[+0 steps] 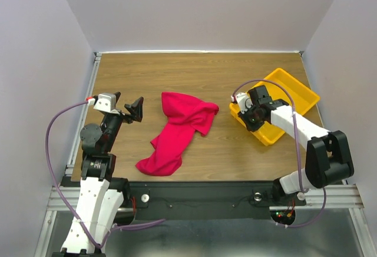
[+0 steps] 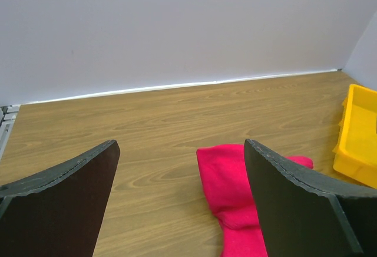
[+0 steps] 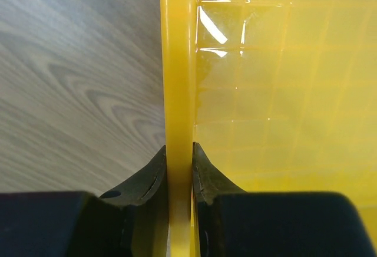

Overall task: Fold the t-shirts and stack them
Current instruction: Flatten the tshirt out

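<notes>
The crimson-red t-shirt lies crumpled in a long heap at the middle of the wooden table. It also shows in the left wrist view, low and partly behind the right finger. My left gripper is open wide and empty, held above the table to the left of the shirt; in its own view bare wood lies between the fingers. My right gripper is shut on the left wall of the yellow tray; in its own view the jaws pinch the tray's rim.
The yellow tray stands at the right side of the table, away from the shirt, and shows at the right edge of the left wrist view. White walls enclose the table at the back and sides. Metal rails run along the near and left edges.
</notes>
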`<action>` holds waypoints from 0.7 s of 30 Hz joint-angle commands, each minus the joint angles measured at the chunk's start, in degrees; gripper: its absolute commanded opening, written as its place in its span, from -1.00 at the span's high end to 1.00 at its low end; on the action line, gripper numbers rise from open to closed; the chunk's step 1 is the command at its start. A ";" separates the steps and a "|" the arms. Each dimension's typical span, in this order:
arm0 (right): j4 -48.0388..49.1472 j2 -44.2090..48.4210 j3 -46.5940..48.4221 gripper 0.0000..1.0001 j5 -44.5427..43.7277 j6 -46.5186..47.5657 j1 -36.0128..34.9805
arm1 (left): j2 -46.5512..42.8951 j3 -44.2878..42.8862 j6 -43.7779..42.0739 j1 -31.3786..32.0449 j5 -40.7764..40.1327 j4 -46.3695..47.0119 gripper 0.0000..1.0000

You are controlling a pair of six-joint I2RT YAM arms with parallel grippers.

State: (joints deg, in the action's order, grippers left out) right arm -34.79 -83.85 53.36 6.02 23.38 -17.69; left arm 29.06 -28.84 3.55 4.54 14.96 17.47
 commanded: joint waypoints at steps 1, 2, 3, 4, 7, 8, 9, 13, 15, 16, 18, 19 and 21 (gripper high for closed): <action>-2.56 3.52 0.78 0.99 -1.26 13.66 -0.32 | -0.76 -0.25 -0.74 0.30 0.95 3.36 -0.97; -2.57 4.31 -0.27 0.99 -2.32 16.15 -0.32 | -0.76 -0.25 -0.74 0.21 0.86 3.44 -0.97; -2.48 4.84 -1.15 0.99 -3.29 18.87 -0.15 | -0.67 -0.16 -0.83 0.30 0.86 3.36 -0.97; -2.65 5.36 -1.94 0.99 -3.73 21.86 0.03 | -0.76 -0.16 -0.74 0.30 0.95 3.44 -0.97; -2.57 7.99 -5.97 0.99 -4.27 38.61 2.65 | -0.76 -0.16 -0.74 0.30 0.86 3.36 -0.97; -2.66 8.44 -6.69 0.99 -3.65 42.07 3.97 | -0.67 -0.16 -0.74 0.21 0.86 3.44 -0.97; -2.57 8.70 -7.04 0.99 -3.30 44.97 5.11 | -0.67 -0.16 -0.65 0.30 0.95 3.44 -0.97; -3.09 4.86 -4.33 0.99 0.12 56.14 14.59 | -0.41 -0.08 -0.56 0.30 0.86 3.36 -0.97; -3.36 2.48 -0.64 0.97 0.74 59.13 19.24 | -0.32 0.01 -0.48 0.30 0.95 3.53 -0.97; -3.45 1.42 0.33 0.94 0.92 59.15 20.58 | -0.32 0.01 -0.48 0.30 0.86 3.62 -0.97; -3.62 -1.73 3.31 0.66 1.54 61.78 22.87 | -0.06 0.01 -0.39 0.30 1.03 3.79 -0.97; -3.62 -2.53 4.02 0.55 1.45 62.83 24.36 | 0.21 -0.07 -0.47 0.21 1.12 3.79 -0.97; -3.62 -4.90 6.65 0.13 0.84 62.76 25.07 | 0.38 -0.08 -0.39 0.21 1.21 3.88 -0.97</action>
State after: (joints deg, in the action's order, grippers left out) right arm -39.83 -86.30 54.35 7.29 79.64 4.99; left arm 29.15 -28.84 3.46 4.54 15.31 17.76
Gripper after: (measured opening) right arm 0.269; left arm 0.985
